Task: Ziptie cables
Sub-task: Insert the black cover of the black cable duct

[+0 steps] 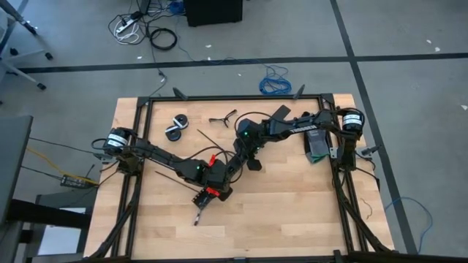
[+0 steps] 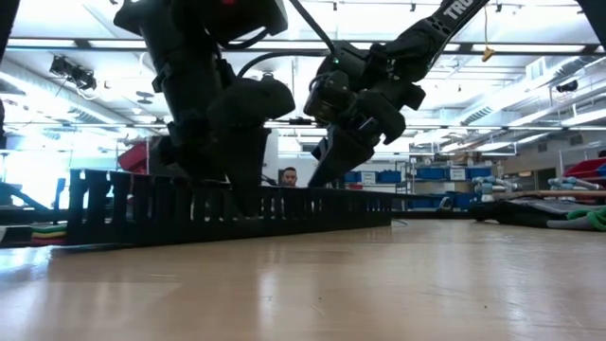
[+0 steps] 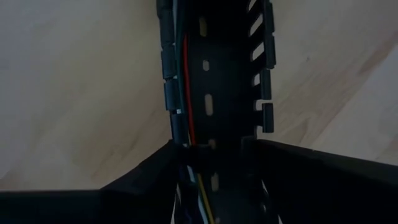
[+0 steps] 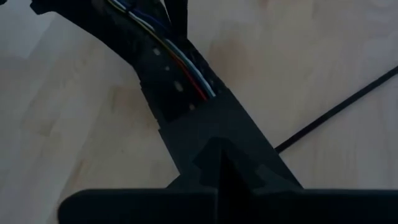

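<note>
Both arms crowd the middle of the wooden table (image 1: 292, 212). The left gripper (image 1: 213, 191) is down over a long black slotted channel (image 2: 227, 213) that runs across the table, its fingers (image 3: 140, 180) part-open on either side of the channel's walls (whether they actually press it, I cannot tell). The cables (image 3: 188, 112), red and pale wires, lie inside that channel, running along its length; from the right wrist they show again as a thin coloured bunch (image 4: 180, 65). The right gripper (image 1: 254, 162) hangs just right of and beyond the left one, fingers closed together, right over the same channel. A thin black ziptie (image 4: 339, 109) lies flat on the wood just beside the channel, another (image 1: 207, 139) farther back. Two black rolls (image 1: 176, 127) sit at the far left, a blue coiled cable (image 1: 275, 80) on the floor beyond, and a person shows behind the table (image 2: 288, 176).
</note>
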You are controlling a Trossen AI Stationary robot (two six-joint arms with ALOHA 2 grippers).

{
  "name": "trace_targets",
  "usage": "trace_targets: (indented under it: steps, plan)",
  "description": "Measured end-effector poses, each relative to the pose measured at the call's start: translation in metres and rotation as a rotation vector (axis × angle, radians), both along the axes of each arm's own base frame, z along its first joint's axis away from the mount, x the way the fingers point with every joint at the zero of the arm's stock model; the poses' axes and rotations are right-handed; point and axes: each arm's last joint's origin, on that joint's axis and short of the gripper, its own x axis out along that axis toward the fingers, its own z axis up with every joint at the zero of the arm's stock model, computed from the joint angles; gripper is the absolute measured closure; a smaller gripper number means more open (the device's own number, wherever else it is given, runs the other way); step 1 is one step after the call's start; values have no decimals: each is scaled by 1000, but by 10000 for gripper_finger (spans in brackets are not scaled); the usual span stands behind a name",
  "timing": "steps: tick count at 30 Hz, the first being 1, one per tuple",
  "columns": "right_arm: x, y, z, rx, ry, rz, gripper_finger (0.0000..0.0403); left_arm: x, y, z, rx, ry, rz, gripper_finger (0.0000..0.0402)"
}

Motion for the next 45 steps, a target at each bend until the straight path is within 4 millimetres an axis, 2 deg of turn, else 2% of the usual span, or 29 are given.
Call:
trace_targets:
  steps: [5, 13, 17, 22, 29, 37, 45]
  plan:
    - [-1, 1, 0, 10, 7, 8, 403, 3, 0, 0, 30, -14, -65, 187]
    - [-1, 2, 0, 9, 7, 10, 403, 5, 3, 0, 45, -31, -45, 91]
    - [-1, 2, 0, 14, 8, 17, 403, 6, 11, 0, 83, -39, -18, 62]
    - [0, 3, 0, 15, 2, 21, 403, 12, 16, 5, 181, -87, -39, 56]
    - [-1, 3, 0, 26, 5, 28, 403, 14, 21, 5, 190, -84, -85, 57]
    - [-1, 3, -1, 33, 8, 32, 403, 24, 29, -11, 168, -73, -121, 57]
    - [-1, 3, 0, 35, 9, 32, 403, 25, 31, -13, 176, -68, -137, 74]
